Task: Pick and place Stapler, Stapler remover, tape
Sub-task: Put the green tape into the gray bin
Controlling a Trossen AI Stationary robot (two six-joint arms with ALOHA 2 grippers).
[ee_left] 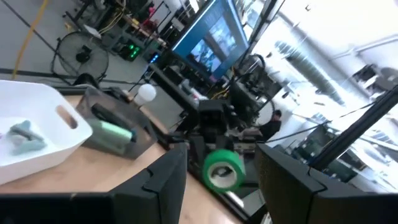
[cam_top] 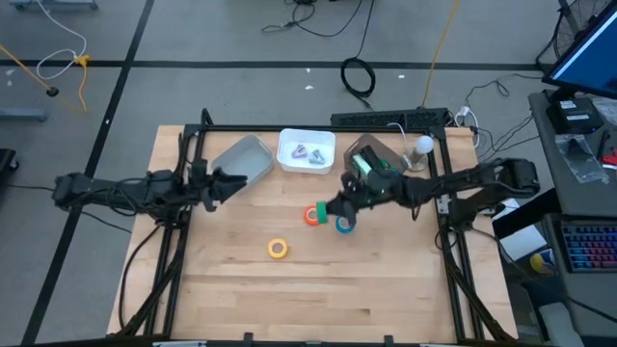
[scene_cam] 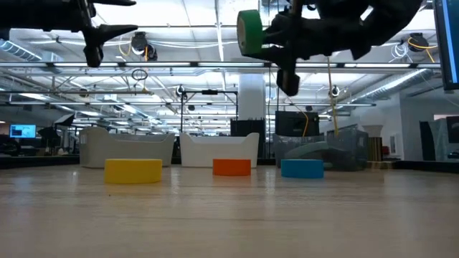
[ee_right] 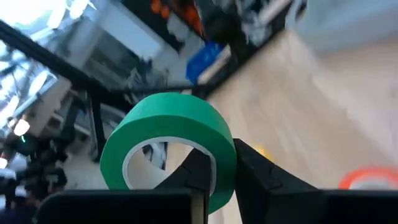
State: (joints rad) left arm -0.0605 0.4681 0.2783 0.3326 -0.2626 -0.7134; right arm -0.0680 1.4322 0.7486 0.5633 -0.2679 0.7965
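My right gripper hangs high over the table's middle, shut on the green tape roll, which also shows in the low view. The red-orange roll, the blue roll and the yellow roll lie flat on the table. A green stapler lies in a clear bin. A pale stapler remover lies in the white bin. My left gripper waits open, raised near the grey bin. My right gripper pinches the green roll's wall, one finger inside the ring's hole and one finger outside. The roll is lifted well clear of the table and stands on edge at the fingertips, its hole facing sideways.
Three bins stand in a row along the far side: grey, white, clear. A white bulb-like object sits at the far right corner. Black frame rails run along the table's left and right sides. Bare wood lies toward the near edge.
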